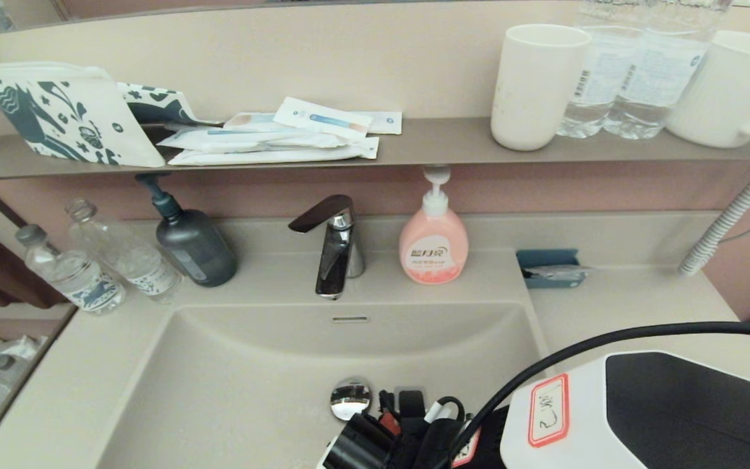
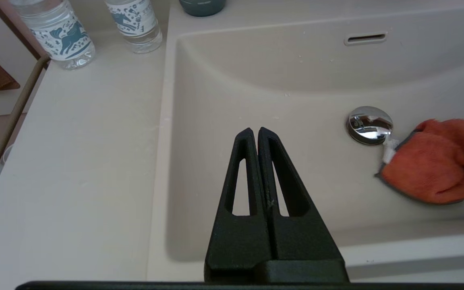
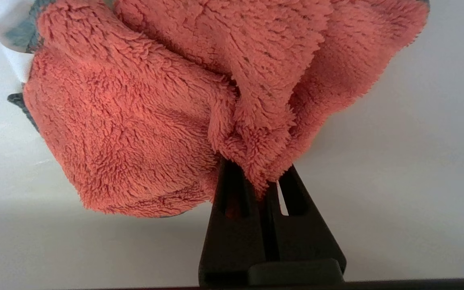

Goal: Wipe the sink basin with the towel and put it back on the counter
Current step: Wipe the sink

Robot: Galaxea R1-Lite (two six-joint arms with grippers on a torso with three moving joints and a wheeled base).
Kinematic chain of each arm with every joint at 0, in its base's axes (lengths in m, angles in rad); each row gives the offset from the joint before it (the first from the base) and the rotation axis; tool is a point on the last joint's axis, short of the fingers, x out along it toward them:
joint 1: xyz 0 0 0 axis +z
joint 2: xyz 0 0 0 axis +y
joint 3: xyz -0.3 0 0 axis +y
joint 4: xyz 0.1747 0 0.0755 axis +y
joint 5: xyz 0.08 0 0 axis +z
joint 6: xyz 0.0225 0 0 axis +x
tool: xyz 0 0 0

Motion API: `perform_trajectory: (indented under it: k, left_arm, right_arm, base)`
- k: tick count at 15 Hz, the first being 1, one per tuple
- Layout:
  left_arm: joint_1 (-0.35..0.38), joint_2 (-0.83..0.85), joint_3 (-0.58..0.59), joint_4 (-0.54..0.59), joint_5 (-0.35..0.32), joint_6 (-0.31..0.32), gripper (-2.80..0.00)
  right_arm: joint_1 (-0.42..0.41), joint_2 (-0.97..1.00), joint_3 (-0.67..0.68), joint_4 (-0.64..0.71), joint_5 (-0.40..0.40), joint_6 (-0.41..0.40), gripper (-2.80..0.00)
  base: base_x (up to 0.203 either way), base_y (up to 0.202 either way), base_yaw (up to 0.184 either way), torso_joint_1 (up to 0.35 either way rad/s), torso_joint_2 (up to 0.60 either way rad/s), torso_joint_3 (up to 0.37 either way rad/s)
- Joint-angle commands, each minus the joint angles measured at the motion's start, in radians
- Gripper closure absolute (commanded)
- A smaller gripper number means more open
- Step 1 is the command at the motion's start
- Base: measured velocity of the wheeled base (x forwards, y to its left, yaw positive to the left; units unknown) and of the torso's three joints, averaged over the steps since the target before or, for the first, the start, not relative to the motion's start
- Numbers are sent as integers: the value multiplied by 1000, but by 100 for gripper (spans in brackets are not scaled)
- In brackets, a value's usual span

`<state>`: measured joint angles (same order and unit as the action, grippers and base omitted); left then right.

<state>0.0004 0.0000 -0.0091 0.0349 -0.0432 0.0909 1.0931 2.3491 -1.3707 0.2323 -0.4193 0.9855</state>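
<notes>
At lower right of the left wrist view, the one towel point(image 2: 429, 161) lies in the sink basin point(image 2: 256, 100) beside its single drain plug point(image 2: 369, 124), clamped by the right gripper point(image 3: 262, 177); the left gripper point(image 2: 255, 133), fingers together, hovers empty.

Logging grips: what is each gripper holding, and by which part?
The right gripper pinches a bunched fold of the towel; the left gripper is shut on nothing.

Pink soap bottle point(image 1: 433, 240) beside faucet point(image 1: 334, 246)

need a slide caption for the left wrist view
Left gripper shut and idle over the sink basin; beside the drain plug, the towel is held in the right gripper.
</notes>
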Motion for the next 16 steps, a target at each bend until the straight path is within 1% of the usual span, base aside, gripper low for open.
perform_trajectory:
  k: [1,4,8,13,16]
  left_arm:
    - [0,2,0,0,0,0,0]
    - [0,2,0,0,0,0,0]
    - [1,2,0,0,-1,0,0]
    - [0,2,0,0,-1,0,0]
    - [0,2,0,0,-1,1,0]
  right_arm:
    - [17,47,-43,0,3,6,0]
    - [41,94,-152,0,7,5,0]
    - [46,171,-291,-1,14,2,0]
    - [47,198,-409,-1,64,-23,0]
    - [43,200,-481,-2,73,-41,0]
  base:
    - [0,0,0,0,0,0]
    - [0,0,0,0,0,0]
    - [0,0,0,0,0,0]
    - [0,0,0,0,0,0]
    - [0,0,0,0,0,0]
